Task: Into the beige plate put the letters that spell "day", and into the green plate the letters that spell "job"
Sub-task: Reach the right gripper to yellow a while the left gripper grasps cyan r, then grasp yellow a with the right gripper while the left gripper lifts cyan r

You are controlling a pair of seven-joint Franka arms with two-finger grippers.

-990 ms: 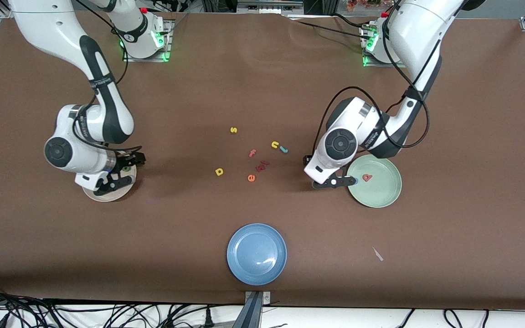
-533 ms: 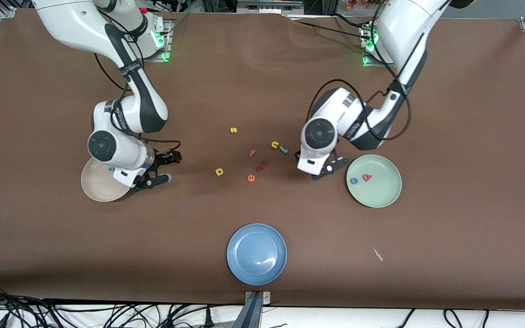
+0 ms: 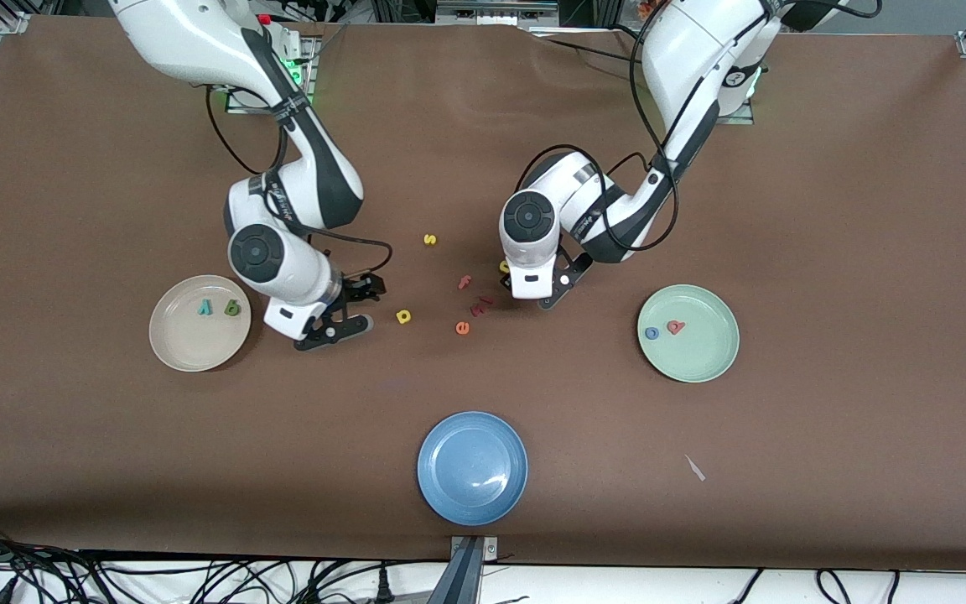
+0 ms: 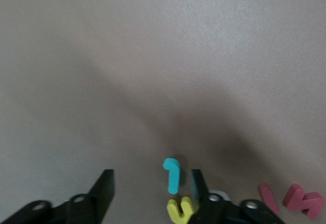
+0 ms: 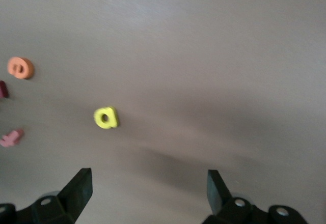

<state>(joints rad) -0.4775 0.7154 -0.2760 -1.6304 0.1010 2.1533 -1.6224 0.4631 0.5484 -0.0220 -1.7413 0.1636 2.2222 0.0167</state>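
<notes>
The beige plate (image 3: 198, 323) sits toward the right arm's end of the table and holds two letters side by side: the teal "y" (image 3: 205, 308) and the green "d" (image 3: 232, 308). The yellow "a" (image 3: 403, 316) lies on the bare brown table (image 3: 827, 210), near the middle. The right gripper (image 3: 340, 312) hangs low between the beige plate and that "a", just beside the letter; its fingers (image 5: 76, 186) are spread wide with nothing between them, and in the right wrist view the "a" (image 5: 106, 117) lies clear of them.

The green plate (image 3: 705, 361) sits toward the left arm's end and holds the blue "o" (image 3: 652, 333) and the red-pink "b" (image 3: 676, 327), close together. The teal "j" (image 4: 172, 174) is on the table among the loose letters, hidden under the left arm in the front view. The left gripper (image 3: 552, 289) is down over it. In the left wrist view its fingers (image 4: 103, 188) stand partly apart on either side of the "j", which lies nearer one finger than the other; I cannot tell whether they touch it. A yellow "n" (image 4: 181, 210) lies just beside the "j".

Also loose in the middle: a yellow "s" (image 3: 429, 240) farthest from the front camera, an orange "f" (image 3: 464, 282), an orange "e" (image 3: 462, 328) and dark red pieces (image 3: 480, 304). A blue plate (image 3: 472, 467) lies nearest the front camera.
</notes>
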